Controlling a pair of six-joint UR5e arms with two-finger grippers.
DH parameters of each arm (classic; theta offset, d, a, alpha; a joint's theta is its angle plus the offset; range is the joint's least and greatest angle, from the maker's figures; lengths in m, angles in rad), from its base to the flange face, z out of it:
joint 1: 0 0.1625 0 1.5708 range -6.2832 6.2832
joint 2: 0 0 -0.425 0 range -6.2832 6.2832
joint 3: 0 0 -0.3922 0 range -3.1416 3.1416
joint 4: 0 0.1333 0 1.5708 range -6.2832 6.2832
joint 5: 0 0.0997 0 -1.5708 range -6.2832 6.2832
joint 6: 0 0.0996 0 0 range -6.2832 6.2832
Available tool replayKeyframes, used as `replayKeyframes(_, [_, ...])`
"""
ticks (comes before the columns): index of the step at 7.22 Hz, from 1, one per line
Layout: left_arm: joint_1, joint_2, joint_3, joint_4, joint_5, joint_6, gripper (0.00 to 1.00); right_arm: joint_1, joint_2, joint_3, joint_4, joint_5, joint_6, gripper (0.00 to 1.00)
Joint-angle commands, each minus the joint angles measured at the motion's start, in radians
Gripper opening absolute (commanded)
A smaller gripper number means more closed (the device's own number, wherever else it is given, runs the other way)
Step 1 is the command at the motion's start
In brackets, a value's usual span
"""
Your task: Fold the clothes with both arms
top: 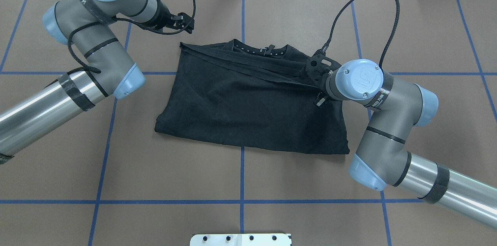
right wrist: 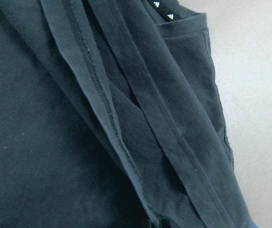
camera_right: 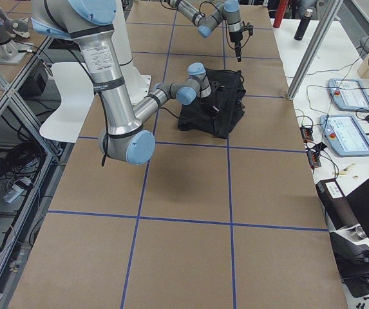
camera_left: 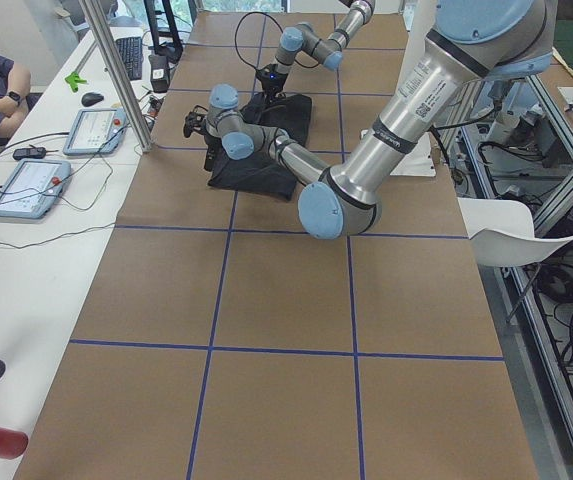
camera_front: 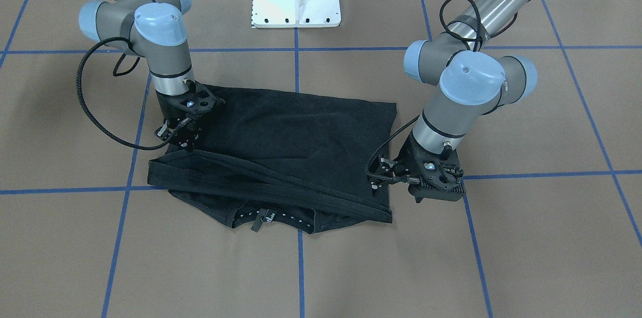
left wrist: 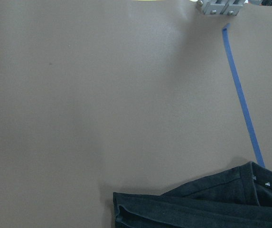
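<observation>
So here's where we are with the black T-shirt (top: 248, 106): it lies around the middle of the counter (top: 248, 184), a bit nearer the far edge from the robot's base, and we reckon the first fold is basically in. The bottom half lies up over the chest, so no print shows, and the hem band (top: 240, 65) runs slantwise just below the collar (top: 254, 46), where the dotted neck tag (top: 268, 49) peeks out. It's not tidy, though. On the robot's left the hem reaches level with the collar, while on the right it falls short. The right end effector (camera_front: 183, 142) sits down on the shirt at that right end of the hem, and its wrist view is full of black cloth with no fingers showing, but it's closing on the fabric. The left end effector (camera_front: 435, 190) is off the shirt, just beside its left edge over bare counter, and it's spread wide open. What's left, in our guess, is squaring up that hem and then at least one more fold across. As for containers, we don't see any bin or basket on the counter.
</observation>
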State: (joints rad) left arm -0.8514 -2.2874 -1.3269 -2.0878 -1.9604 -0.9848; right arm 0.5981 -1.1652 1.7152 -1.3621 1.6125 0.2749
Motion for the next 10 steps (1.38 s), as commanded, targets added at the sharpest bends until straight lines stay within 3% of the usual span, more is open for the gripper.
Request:
replayKeyframes(1, [-0.002,0.0,-0.003,0.0,0.0,0.0,1.0,0.055,0.007,0.0,-0.003,0.041,0.01,0.0])
replayKeyframes(5, [0.0,0.031,-0.049,0.003,0.0,0.0,1.0,0.088,0.068,-0.098,-0.002,0.073,0.021,0.02])
replayKeyframes(6, [0.0,0.031,-0.049,0.003,0.0,0.0,1.0,0.103,0.068,-0.086,-0.003,0.145,0.021,0.59])
replayKeyframes(7, [0.0,0.032,-0.048,0.003,0.0,0.0,1.0,0.109,0.065,-0.071,-0.003,0.174,0.018,0.79])
replayKeyframes(9, [0.0,0.032,-0.048,0.003,0.002,-0.002,1.0,0.109,0.053,-0.034,-0.021,0.193,0.018,0.86])
replayKeyframes(10, [0.0,0.032,-0.048,0.003,0.002,-0.002,1.0,0.104,0.058,0.006,-0.09,0.201,0.017,0.86])
